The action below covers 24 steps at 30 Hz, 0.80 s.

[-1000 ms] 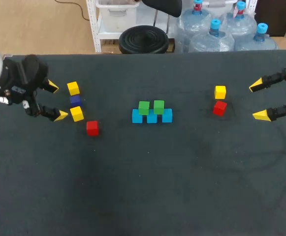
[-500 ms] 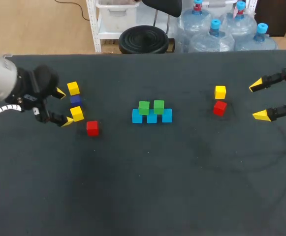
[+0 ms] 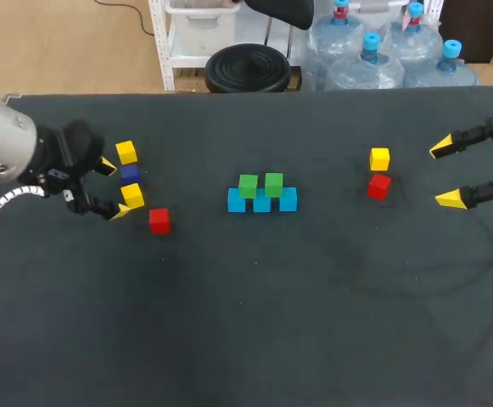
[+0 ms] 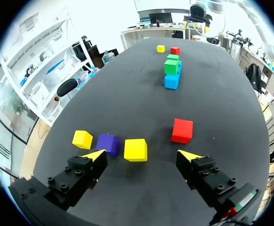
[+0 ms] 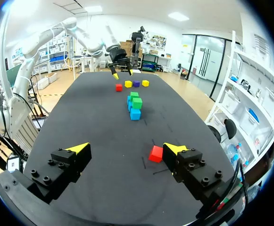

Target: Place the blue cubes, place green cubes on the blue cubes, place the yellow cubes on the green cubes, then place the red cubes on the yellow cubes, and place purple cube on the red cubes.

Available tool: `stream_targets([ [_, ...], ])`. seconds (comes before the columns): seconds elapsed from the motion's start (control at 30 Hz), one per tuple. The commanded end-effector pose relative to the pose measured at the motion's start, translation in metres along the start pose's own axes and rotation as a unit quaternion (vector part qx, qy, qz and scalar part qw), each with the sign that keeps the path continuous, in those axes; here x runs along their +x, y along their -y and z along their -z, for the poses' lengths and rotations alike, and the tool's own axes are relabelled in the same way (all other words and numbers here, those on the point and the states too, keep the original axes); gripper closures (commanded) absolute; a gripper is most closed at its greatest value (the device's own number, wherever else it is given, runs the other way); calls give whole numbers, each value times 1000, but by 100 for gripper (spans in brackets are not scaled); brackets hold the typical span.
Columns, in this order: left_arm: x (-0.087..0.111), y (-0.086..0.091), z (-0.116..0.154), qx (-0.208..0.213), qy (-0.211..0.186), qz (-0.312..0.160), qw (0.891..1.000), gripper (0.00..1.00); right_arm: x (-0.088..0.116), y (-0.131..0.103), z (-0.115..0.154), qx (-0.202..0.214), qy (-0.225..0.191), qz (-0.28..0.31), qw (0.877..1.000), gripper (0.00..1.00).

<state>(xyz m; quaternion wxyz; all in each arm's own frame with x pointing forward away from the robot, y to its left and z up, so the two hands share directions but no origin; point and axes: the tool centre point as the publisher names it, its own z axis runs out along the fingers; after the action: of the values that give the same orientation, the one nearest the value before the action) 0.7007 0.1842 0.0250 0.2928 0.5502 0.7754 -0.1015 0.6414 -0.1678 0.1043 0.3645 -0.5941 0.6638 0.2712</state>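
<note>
Dark bench (image 3: 254, 322) carries everything, with both arms coming in low from its sides. The left hand (image 3: 112, 188) has its fingers apart and holds nothing. In its wrist view the near yellow cube (image 4: 136, 149) sits just ahead of the tips, in line with the gap, and neither finger touches it. Just beside that cube lies the purple cube (image 4: 108, 143), close to one fingertip, and beyond it is the far yellow cube (image 4: 82, 139). A red cube (image 4: 182, 130) lies on the other side, a little ahead of the other finger. Farther out, at mid-bench, three blue cubes (image 3: 262, 203) stand in a slightly spaced row with two green cubes (image 3: 248, 186) set on top of them. Toward the right side a right yellow cube (image 3: 379, 158) and a right red cube (image 3: 379, 186) lie near each other. The right hand (image 3: 446, 174) is at the bench's edge, well apart from them, fingers spread and empty. Judging by this, the blue and green layers are placed and the yellow step is in hand, starting with the near yellow cube. The next move calls for the left hand to go forward until its fingers straddle that cube. It should then close squarely without nudging the purple cube, lift, and set the yellow cube level on the green cubes.
</note>
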Motion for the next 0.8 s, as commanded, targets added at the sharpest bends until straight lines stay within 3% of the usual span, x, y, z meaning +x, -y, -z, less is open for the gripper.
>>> stream_targets([
  [0.03, 2, -6, -10, 2, 2, -1, 1000, 0, 0, 0, -1, 0, 1, 0, 1000, 0],
  [0.2, 3, -8, -15, 2, 5, 6, 1000, 0, 0, 0, -1, 0, 1, 0, 1000, 0],
  [0.37, 2, -6, -19, 2, 7, 9, 1000, 13, 0, 0, -1, 0, 1, 0, 1000, 0],
  [0.8, 4, -1, -31, 11, 12, 16, 1000, 18, 0, 0, -1, 0, 1, 0, 1000, 0],
])
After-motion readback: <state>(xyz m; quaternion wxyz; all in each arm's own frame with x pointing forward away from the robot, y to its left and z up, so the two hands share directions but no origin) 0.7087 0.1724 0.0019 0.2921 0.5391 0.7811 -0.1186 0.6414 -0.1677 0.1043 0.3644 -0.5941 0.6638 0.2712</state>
